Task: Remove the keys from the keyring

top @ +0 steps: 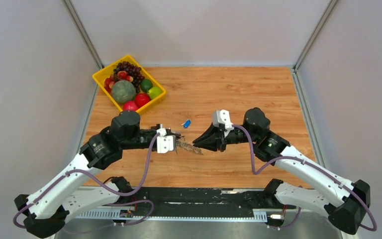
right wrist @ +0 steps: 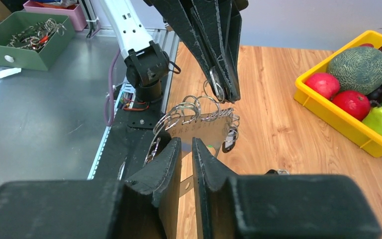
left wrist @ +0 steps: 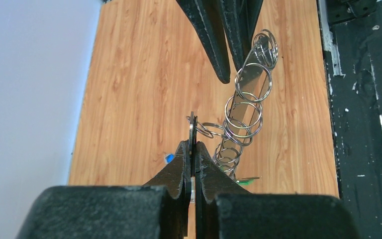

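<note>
My left gripper (top: 177,141) (left wrist: 192,147) hangs over the near middle of the table, shut on a thin wire keyring (left wrist: 192,128) seen edge-on. From that ring dangles the bunch of keys (top: 190,148): a flat silver piece (left wrist: 243,87) (right wrist: 206,127) threaded with several wire loops, with a green tag (left wrist: 246,181) under it. My right gripper (top: 196,144) (right wrist: 186,144) points at the bunch from the right. Its jaws stand a narrow gap apart, and the flat piece's near end shows in the gap without being pinched. A blue tag (top: 186,122) lies loose on the wood.
A yellow basket (top: 98,75) (right wrist: 338,124) of fruit sits at the back left. A black rail (top: 204,196) runs along the near edge between the arm bases. Off the table stand a green box (right wrist: 10,55) of rings and a pink box (right wrist: 74,12).
</note>
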Motion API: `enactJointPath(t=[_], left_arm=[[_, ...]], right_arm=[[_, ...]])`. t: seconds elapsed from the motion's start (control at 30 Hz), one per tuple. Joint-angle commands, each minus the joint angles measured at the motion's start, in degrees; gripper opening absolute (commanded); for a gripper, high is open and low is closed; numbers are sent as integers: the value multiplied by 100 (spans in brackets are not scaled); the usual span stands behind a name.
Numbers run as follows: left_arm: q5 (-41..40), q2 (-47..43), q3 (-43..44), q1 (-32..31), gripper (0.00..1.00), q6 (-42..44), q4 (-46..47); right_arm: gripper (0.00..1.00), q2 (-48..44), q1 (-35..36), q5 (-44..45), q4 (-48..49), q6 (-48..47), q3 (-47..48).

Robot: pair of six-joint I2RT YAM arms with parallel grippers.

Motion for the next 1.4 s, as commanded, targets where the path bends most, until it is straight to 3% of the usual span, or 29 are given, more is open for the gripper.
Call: enactJointPath(t=[0.0, 0.33, 0.43, 0.73, 1.17, 1.37], left_arm=[[106, -38, 68, 10, 0, 419, 203], [744, -143, -87, -41, 0, 1165, -26], [842, -189, -88, -54, 0, 1371, -104], [569, -216, -96, -59, 0, 1330, -38], [207, -201, -132, -62, 0, 1099, 243], [311, -243, -147, -61, 0, 1071, 326]], right_arm=[[19, 54, -1, 40, 40, 154, 182], [15, 486, -75, 740, 31, -127, 737], [16, 734, -82, 532, 29, -160, 913], [28, 1093, -52, -374, 61, 27, 875], [33, 1054, 198, -526, 630, 464, 515], [31, 1066, 222, -489, 753, 557, 498]])
